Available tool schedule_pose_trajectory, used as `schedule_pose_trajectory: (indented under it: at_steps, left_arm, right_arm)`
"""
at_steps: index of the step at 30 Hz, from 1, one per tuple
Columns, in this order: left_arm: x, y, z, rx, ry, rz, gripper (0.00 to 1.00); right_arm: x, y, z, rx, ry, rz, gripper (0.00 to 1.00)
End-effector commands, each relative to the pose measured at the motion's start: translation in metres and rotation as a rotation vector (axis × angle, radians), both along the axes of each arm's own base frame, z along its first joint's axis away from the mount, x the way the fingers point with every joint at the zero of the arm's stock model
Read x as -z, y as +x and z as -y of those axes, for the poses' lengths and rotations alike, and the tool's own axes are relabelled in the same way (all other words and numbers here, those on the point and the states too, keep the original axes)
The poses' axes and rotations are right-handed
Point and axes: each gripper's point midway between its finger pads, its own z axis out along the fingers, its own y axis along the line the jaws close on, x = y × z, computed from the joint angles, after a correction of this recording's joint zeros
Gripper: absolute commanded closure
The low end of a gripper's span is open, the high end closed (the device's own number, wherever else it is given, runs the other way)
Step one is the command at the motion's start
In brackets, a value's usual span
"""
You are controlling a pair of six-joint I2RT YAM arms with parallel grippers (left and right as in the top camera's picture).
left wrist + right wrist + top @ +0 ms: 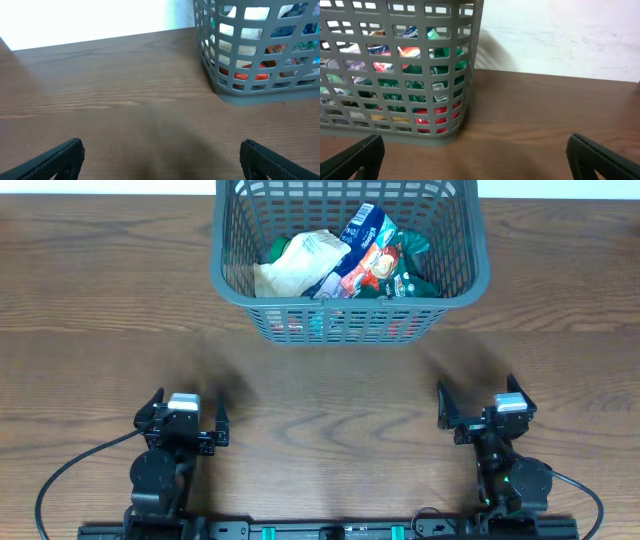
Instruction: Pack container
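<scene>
Container (345, 328): grey lattice basket, top centre of the overhead frame, standing on a wooden table (330, 400) and holding a heap of snack packets (365, 255). Left gripper (190, 408), lower left: jaws spread wide over bare tabletop, well apart from the basket. Right gripper (477, 392), lower right: likewise spread wide.

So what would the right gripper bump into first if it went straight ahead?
Most likely the container, at its near corner. The right gripper is open, and the container's wall fills the left half of its view. The other half looks free, just table, though depth is hard to judge.
</scene>
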Motion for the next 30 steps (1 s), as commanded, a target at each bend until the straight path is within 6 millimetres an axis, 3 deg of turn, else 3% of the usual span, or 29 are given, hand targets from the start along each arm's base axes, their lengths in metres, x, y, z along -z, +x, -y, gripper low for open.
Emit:
schedule_pose_trajectory:
  at_steps: [1, 8, 30]
  left_arm:
    - [0.011, 0.000, -0.002, -0.006, 0.009, -0.020, 0.01]
    - [-0.003, -0.001, -0.003, -0.011, 0.004, 0.037, 0.01]
    - [0.000, -0.001, -0.002, -0.009, 0.004, 0.030, 0.01]
  right_arm:
    - [0.001, 0.000, -0.002, -0.006, 0.013, 0.001, 0.01]
    - [0.001, 0.000, -0.002, -0.006, 0.013, 0.001, 0.01]
    - [0.001, 0.000, -0.002, -0.006, 0.013, 0.001, 0.01]
